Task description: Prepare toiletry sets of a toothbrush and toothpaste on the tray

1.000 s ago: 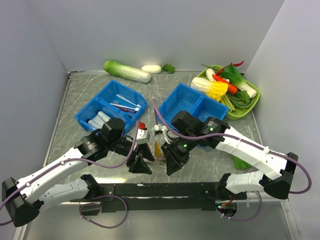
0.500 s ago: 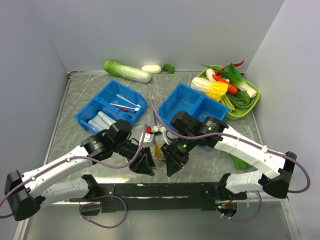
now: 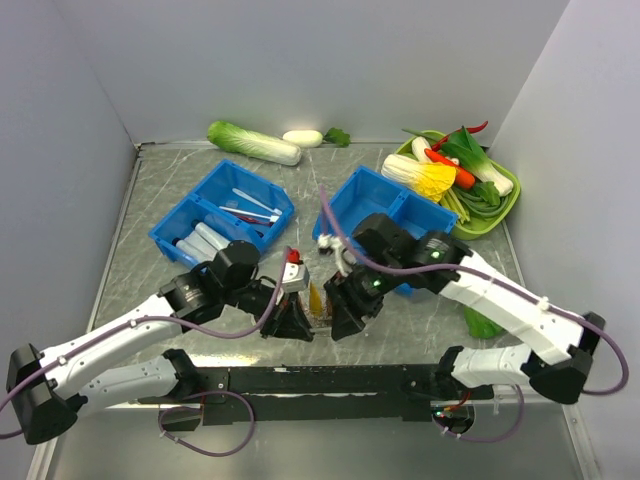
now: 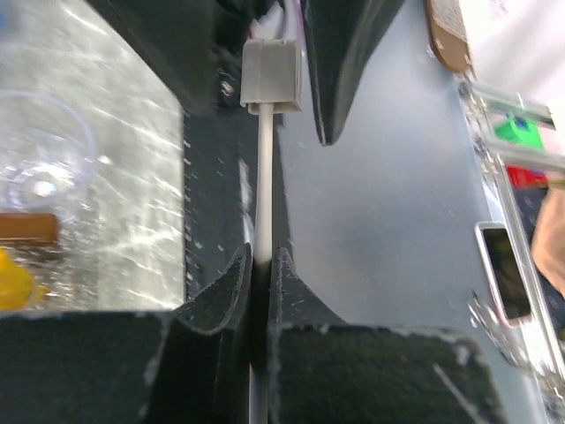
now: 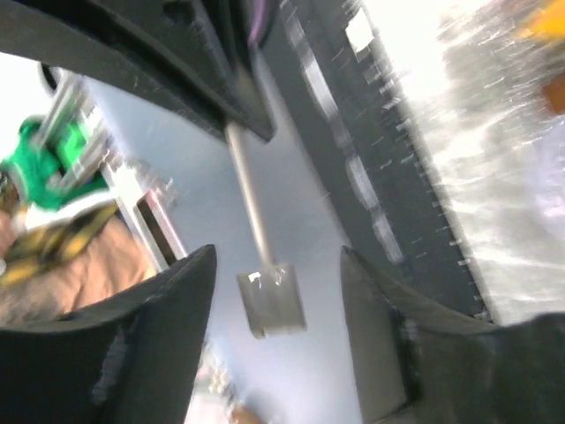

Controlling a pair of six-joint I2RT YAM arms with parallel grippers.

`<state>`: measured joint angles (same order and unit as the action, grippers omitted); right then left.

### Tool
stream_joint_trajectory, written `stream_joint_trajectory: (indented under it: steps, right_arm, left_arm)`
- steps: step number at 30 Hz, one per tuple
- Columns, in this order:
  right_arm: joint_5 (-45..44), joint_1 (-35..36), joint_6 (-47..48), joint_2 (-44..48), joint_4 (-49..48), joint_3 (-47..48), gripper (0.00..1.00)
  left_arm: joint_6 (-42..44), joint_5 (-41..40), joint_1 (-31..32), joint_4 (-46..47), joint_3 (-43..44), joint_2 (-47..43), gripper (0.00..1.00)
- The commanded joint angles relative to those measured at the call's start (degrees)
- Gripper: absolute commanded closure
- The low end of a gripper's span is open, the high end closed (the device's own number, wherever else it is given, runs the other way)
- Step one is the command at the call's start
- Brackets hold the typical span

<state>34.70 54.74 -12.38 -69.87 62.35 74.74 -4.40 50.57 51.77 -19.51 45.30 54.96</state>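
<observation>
My left gripper is shut on the slim pale handle of a toothbrush. The brush points away from it and ends in a grey capped head. In the right wrist view that same toothbrush hangs free between the fingers of my right gripper, which stands open around the head without touching it. From above, the left gripper and right gripper face each other over the clear tray. A yellow toothpaste tube lies in the tray. The tray's glassy rim shows at the left of the left wrist view.
Behind the arms stand a blue bin holding toothbrushes and tubes and a second blue bin. A green tray of vegetables sits at the back right, and a cabbage lies by the back wall. A black rail runs along the near edge.
The left gripper has closed on the toothbrush handle. The right gripper has opened and let go of the brush head, and its wrist has shifted slightly right.
</observation>
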Motion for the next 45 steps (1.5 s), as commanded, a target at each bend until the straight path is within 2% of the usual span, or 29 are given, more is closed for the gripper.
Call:
stream_joint_trajectory:
  steps: [1,6,7,9,10,11,14,16,20,27,31,33,34,37,40,45]
  right_arm:
    - [-8.4,-5.6,-3.7,8.5,-7.0,3.0,0.25]
    - [-26.2,-7.2,-11.3,17.2,-14.0,2.7,0.22]
    - [-28.5,-7.2,-12.9,19.0,-19.8,-0.1,0.22]
    - [-30.4,-7.1,-18.3,24.8,-28.6,-4.9,0.24]
    - [-31.1,-7.1,-19.9,26.8,-33.6,-11.0,0.25]
    - [-31.5,-6.8,-21.4,29.4,-43.4,-13.7,0.28]
    - [-35.9,-3.7,-25.4,28.7,-52.9,-18.8,0.33]
    - [-39.3,1.1,-24.6,26.3,-52.9,-16.7,0.34]
    - [-53.6,8.3,-20.8,18.4,-48.4,-10.2,0.35]
    - [-60.1,8.5,-20.3,12.8,-47.2,-4.0,0.33]
    - [-56.3,6.1,-18.6,7.5,-38.7,4.3,0.33]
    - [-51.2,0.8,-18.6,6.7,-36.3,7.1,0.33]
    - [-42.5,-2.2,-18.7,6.1,-35.3,7.7,0.32]
    - [-26.8,-9.8,-17.3,3.9,-27.9,10.6,0.33]
    - [-20.4,-11.3,-13.5,1.3,-21.7,14.2,0.34]
    - [-10.5,-12.6,-12.2,-1.7,-18.5,15.4,0.37]
  left_arm:
    - [-5.9,-9.6,0.0,12.2,-2.5,-4.8,0.99]
    - [-13.5,-23.3,0.1,26.8,-7.2,-10.9,0.99]
    - [-14.7,-30.0,0.1,28.5,-8.5,-12.3,0.99]
    - [-17.2,-35.4,0.1,31.6,-9.7,-13.4,0.99]
    - [-18.2,-38.3,0.0,34.2,-10.6,-13.8,0.99]
    - [-19.0,-42.2,0.1,35.2,-11.0,-14.2,0.99]
    - [-20.4,-47.2,0.0,36.8,-10.8,-13.7,0.99]
    - [-20.9,-49.1,0.1,36.6,-10.2,-13.1,0.99]
    - [-20.4,-50.4,0.1,38.0,-10.9,-13.5,0.99]
    - [-17.3,-52.5,0.1,39.5,-13.9,-16.3,0.99]
    - [-14.8,-53.8,1.0,37.4,-13.0,-15.2,0.99]
    - [-12.4,-54.8,2.7,36.4,-11.9,-14.6,0.99]
    - [-11.5,-55.9,3.4,35.0,-11.6,-14.1,0.99]
    - [-8.9,-58.8,6.2,32.3,-10.1,-14.0,0.99]
    - [-6.7,-60.3,9.0,31.5,-9.8,-14.4,0.99]
    - [-5.3,-62.1,11.2,30.8,-9.4,-13.6,0.99]
